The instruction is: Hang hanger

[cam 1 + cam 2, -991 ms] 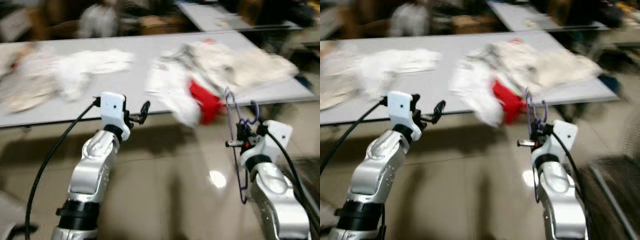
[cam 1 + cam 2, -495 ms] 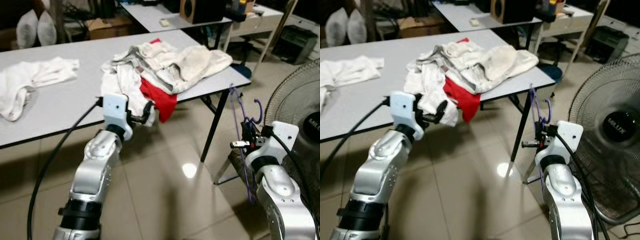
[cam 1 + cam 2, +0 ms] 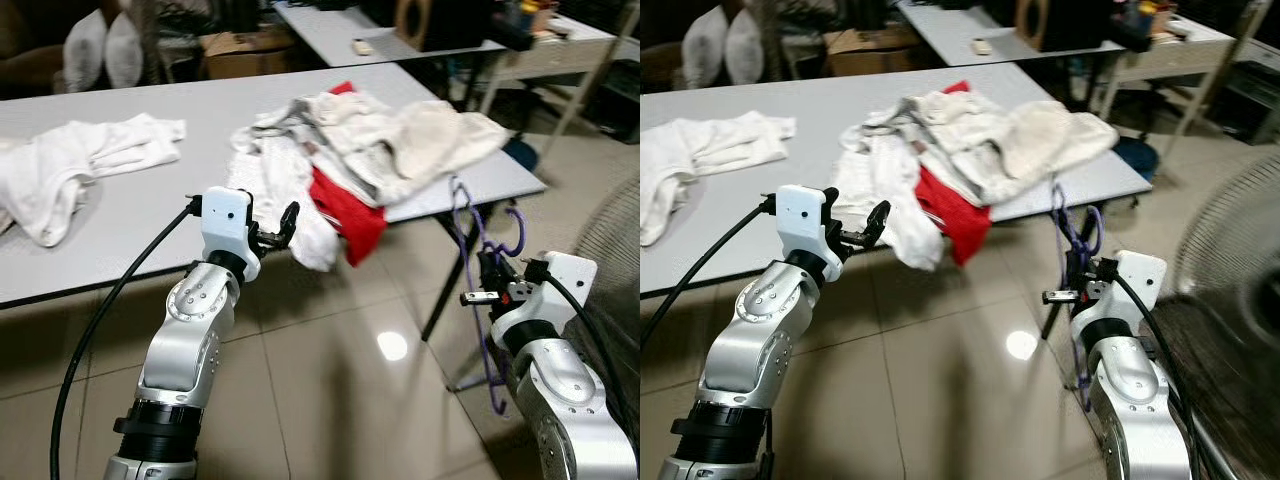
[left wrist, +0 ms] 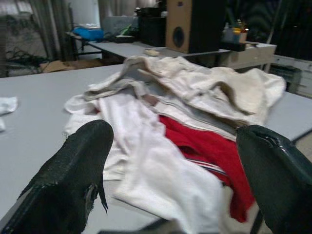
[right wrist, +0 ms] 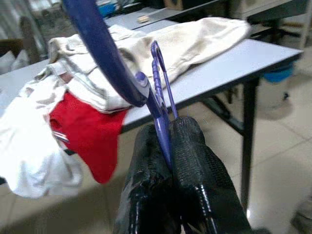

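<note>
A purple plastic hanger (image 3: 483,262) stands upright in my right gripper (image 3: 487,272), which is shut on it beside the table's right end. In the right wrist view the black fingers (image 5: 192,163) pinch the hanger's thin bar (image 5: 161,122). My left gripper (image 3: 288,222) is open in front of the table's front edge, its fingers (image 4: 73,170) wide apart with nothing between them. It points at a pile of white, beige and red clothes (image 3: 370,160) that droops over the edge of the grey table (image 3: 150,200).
Another heap of white cloth (image 3: 70,165) lies on the table's left part. A second table (image 3: 390,30) with a speaker box stands behind. A standing fan (image 3: 1240,260) is at the far right. Tiled floor (image 3: 330,380) lies open in front.
The camera has swung back to the left, so the table and clothes sit further right in view. Both grippers have moved a little, the right still holding the hanger.
</note>
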Robot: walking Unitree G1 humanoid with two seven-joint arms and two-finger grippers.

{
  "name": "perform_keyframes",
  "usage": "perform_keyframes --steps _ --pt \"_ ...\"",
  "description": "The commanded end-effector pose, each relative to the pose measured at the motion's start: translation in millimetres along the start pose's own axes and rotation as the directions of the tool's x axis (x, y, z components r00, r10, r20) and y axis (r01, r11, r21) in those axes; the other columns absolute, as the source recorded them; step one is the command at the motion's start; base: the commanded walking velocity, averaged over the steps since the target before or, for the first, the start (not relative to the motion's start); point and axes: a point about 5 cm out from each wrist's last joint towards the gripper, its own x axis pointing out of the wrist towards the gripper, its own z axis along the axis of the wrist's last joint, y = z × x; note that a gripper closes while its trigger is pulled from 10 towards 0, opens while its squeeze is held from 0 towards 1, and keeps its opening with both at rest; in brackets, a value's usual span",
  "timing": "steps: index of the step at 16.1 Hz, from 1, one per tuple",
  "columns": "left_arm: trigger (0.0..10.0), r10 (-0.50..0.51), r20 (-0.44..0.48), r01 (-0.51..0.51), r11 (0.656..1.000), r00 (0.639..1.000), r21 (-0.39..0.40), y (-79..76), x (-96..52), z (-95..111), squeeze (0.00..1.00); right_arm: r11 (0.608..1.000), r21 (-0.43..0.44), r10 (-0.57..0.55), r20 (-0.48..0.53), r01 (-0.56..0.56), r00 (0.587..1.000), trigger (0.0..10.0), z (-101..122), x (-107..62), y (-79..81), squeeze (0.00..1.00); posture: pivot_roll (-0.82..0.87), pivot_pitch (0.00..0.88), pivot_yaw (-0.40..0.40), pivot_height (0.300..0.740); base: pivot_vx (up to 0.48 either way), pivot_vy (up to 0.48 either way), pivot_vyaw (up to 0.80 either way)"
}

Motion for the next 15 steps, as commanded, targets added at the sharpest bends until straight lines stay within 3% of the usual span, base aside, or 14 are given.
perform_keyframes --steps 1,4,7,15 --pt "10.0 -0.003 -0.011 0.003 1.000 1.000 0.005 -0.5 -0.1 -2.7 0.00 1.000 -0.004 0.001 0.016 -0.001 1.000 10.0 2.2 -2.2 -2.5 0.00 -0.13 0.001 0.005 0.740 0.398 0.000 0.00" --pt "10.0 -0.009 -0.015 0.009 1.000 1.000 0.009 -0.4 0.1 -2.8 0.00 1.000 -0.003 0.007 0.020 -0.007 1.000 10.0 4.2 -1.1 -2.3 0.00 -0.13 0.006 0.012 0.740 0.385 0.000 0.00" --pt "10.0 -0.014 -0.019 0.015 1.000 1.000 0.012 -0.3 1.4 -3.2 0.00 1.000 -0.001 0.018 0.026 -0.018 1.000 10.0 5.3 1.4 1.7 0.00 -0.12 0.005 0.020 0.740 0.379 0.000 -0.80" --pt "10.0 -0.021 -0.015 0.021 0.999 1.000 0.030 -0.7 -0.2 0.4 0.00 0.999 -0.004 0.036 0.036 -0.035 0.999 10.0 5.6 4.3 6.0 0.00 -0.10 0.038 0.000 0.740 0.379 0.000 0.00"
